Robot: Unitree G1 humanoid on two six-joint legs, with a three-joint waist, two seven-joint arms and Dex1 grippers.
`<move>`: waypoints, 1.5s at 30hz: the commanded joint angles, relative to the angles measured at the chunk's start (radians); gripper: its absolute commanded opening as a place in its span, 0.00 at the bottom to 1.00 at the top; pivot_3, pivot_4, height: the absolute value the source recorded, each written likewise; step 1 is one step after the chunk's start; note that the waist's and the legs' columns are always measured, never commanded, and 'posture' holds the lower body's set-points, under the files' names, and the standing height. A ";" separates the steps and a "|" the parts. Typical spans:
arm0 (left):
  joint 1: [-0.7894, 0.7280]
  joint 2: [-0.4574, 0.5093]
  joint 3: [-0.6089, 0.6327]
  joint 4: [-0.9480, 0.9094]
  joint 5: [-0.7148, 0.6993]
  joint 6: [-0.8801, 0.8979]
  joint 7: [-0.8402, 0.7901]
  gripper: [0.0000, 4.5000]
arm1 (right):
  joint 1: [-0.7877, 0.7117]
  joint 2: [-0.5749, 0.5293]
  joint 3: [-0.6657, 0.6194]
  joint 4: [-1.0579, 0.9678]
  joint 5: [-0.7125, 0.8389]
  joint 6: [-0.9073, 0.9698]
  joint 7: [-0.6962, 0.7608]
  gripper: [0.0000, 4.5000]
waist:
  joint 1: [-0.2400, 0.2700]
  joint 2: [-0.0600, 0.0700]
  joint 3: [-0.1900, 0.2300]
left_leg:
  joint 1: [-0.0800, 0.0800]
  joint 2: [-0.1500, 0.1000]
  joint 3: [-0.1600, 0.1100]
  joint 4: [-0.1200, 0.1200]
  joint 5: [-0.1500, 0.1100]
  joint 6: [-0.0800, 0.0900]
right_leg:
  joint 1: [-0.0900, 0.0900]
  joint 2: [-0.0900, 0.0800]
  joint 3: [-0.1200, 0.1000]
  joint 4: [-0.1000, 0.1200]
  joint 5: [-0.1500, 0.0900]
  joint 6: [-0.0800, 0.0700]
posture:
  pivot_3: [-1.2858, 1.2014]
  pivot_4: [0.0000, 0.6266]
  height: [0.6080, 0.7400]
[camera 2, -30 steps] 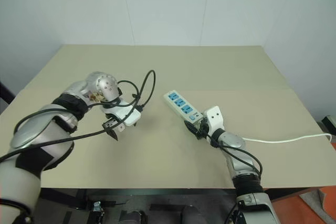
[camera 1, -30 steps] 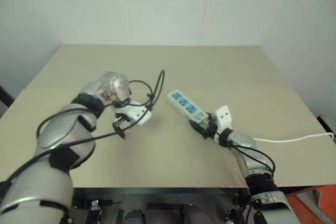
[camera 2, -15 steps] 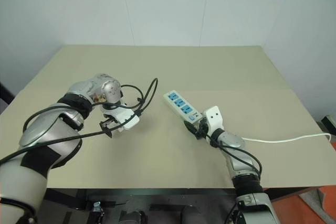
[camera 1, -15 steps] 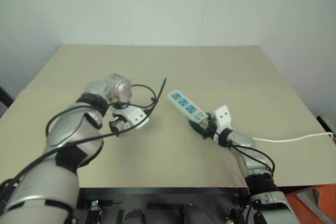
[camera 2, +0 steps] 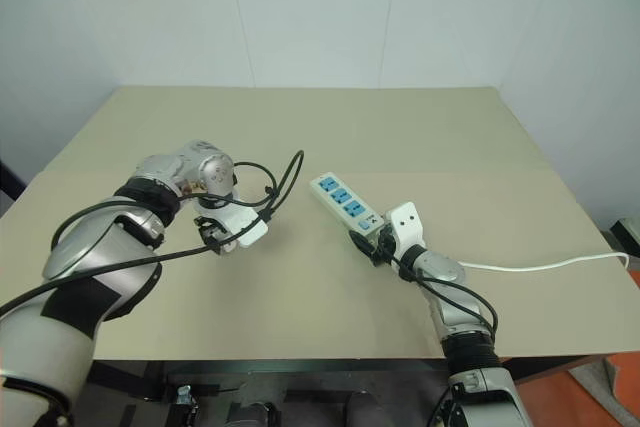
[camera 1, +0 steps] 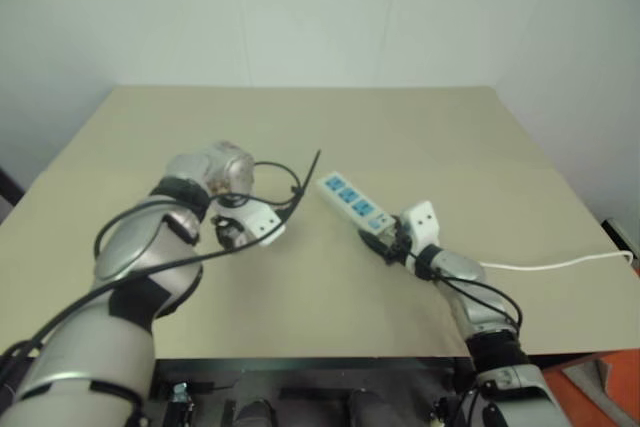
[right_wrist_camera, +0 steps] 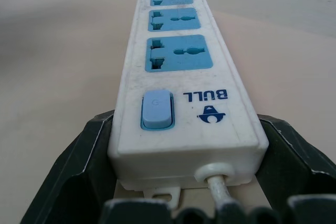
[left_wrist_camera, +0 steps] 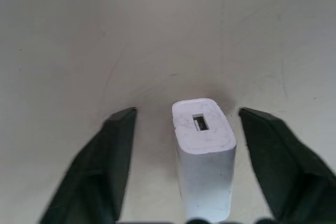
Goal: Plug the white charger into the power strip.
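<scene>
Beige table [camera 2: 420,127] w/ white wall behind. L gripper [left_wrist_camera: 184,150] points down at the tabletop on the table's left half. In the L wrist view the white charger [left_wrist_camera: 203,156] stands between its two black fingers [left_wrist_camera: 105,166], USB port end facing the cam, w/ a visible gap on each side, so fingers partly open around it, not touching it yet. From the head cam the charger itself is hidden under the L gripper housing [camera 2: 235,227].

Power strip [camera 2: 348,205] is held up off the table near table centre, angled, three blue sockets in a row, blue switch at the near end. R gripper [camera 2: 368,243] sits at that cord end, roughly level; R wrist view shows its fingers [right_wrist_camera: 73,166] snug against both long sides of the strip [right_wrist_camera: 181,93], gripping it. Thin white cord [camera 2: 540,267] leaves the strip's end, runs off toward the table's right edge.

Charger and strip well apart; charger not plugged in.
</scene>
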 commanded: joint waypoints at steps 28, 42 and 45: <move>0.313 0.095 0.592 -0.430 -1.149 0.434 -0.150 0.22 | -0.219 -0.005 0.266 0.153 -0.032 -0.218 0.590 0.76 | -0.026 0.001 0.000 | 0.001 0.001 -0.002 0.001 0.000 0.000 | -0.001 0.000 -0.002 0.003 0.002 -0.003 | 0.52 0.24 1.00; 0.507 0.166 0.501 -0.498 -1.352 0.480 -0.150 0.22 | -0.261 0.052 0.281 0.318 -0.078 -0.293 0.597 0.76 | -0.017 0.001 0.000 | 0.004 0.001 -0.004 0.001 0.000 0.000 | 0.002 0.000 -0.004 0.004 0.004 -0.006 | 0.52 0.24 1.00; 0.523 0.201 0.433 -0.481 -1.356 0.534 -0.150 0.22 | -0.276 0.053 0.273 0.359 -0.080 -0.283 0.597 0.76 | -0.017 0.001 0.000 | 0.006 0.001 -0.004 0.001 0.000 0.000 | 0.004 0.000 -0.004 0.004 0.004 -0.006 | 0.52 0.24 1.00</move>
